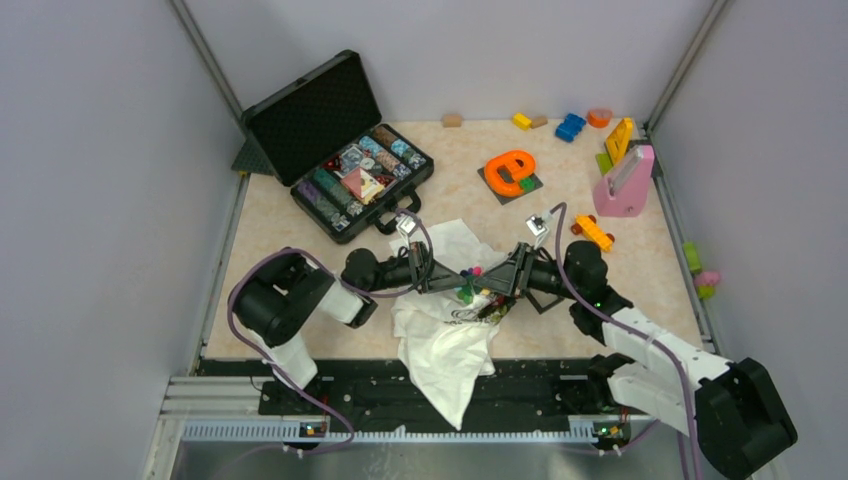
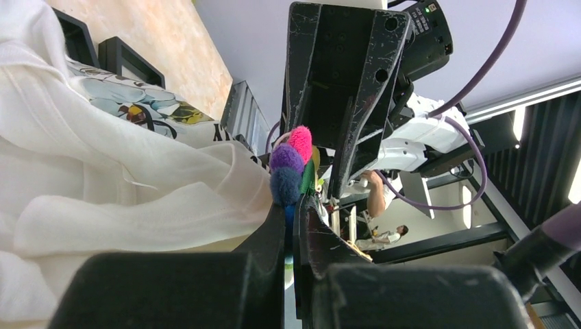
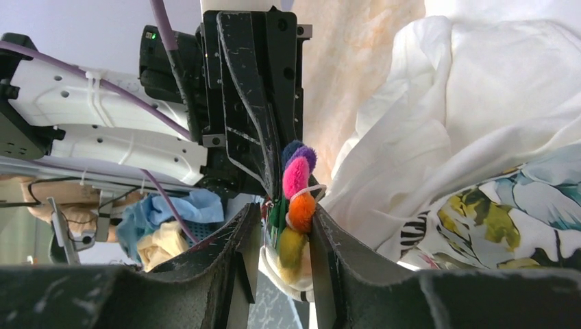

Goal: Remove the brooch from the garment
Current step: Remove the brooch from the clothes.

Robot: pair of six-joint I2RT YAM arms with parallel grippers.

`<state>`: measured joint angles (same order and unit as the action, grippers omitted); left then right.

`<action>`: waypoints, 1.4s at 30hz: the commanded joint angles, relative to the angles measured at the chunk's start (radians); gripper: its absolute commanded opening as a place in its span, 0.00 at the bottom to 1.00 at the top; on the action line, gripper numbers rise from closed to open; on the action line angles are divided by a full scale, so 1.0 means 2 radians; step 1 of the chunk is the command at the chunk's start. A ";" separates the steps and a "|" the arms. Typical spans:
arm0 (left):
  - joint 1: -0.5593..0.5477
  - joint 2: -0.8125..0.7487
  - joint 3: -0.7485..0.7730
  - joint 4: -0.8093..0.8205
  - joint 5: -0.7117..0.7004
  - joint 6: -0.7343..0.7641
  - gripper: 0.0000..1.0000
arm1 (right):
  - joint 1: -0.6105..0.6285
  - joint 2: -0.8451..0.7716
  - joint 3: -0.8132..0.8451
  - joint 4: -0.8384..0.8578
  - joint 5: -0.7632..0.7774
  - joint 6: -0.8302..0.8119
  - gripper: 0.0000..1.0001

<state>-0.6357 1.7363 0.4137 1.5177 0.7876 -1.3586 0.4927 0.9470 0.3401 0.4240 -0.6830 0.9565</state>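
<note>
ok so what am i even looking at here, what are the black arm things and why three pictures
They are two robot arms bolted at the table's near edge, each ending in a two-finger gripper. The wide picture is from a fixed camera above and behind them. The other two come from small cameras on each wrist, looking along that arm's own fingers, so each also shows the other arm facing it.

On the table lie a white printed garment, an open black case of small items, an orange e-shaped piece, a pink stand and scattered toy blocks.

The arms meet over the garment. The left gripper is shut right at the brooch, a small flower of coloured beads, though what exactly it pinches is hidden. The right gripper has its fingers on either side of the brooch.
</note>
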 commanded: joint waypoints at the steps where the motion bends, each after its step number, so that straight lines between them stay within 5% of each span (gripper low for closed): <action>1: -0.009 -0.023 0.012 0.007 0.002 0.021 0.00 | 0.004 0.005 0.004 0.078 -0.009 0.033 0.33; 6: -0.013 -0.033 0.015 -0.016 0.001 0.034 0.00 | 0.008 0.012 0.009 0.073 -0.007 0.031 0.32; 20: -0.013 -0.044 0.013 -0.025 -0.005 0.041 0.00 | 0.009 0.007 -0.002 0.096 -0.002 0.051 0.04; 33: -0.014 -0.097 -0.023 -0.062 -0.072 0.066 0.80 | 0.010 -0.033 -0.033 0.134 0.065 0.054 0.00; 36: -0.027 -0.112 -0.020 -0.090 -0.096 0.081 0.85 | 0.017 -0.044 -0.037 0.133 0.095 0.040 0.00; 42: -0.081 -0.189 0.007 -0.278 -0.213 0.181 0.86 | 0.049 -0.064 -0.034 0.104 0.176 -0.009 0.00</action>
<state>-0.7433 1.4696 0.3801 1.1923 0.5461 -1.1473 0.5472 0.8562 0.2596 0.6071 -0.4564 1.0122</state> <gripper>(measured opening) 0.863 0.156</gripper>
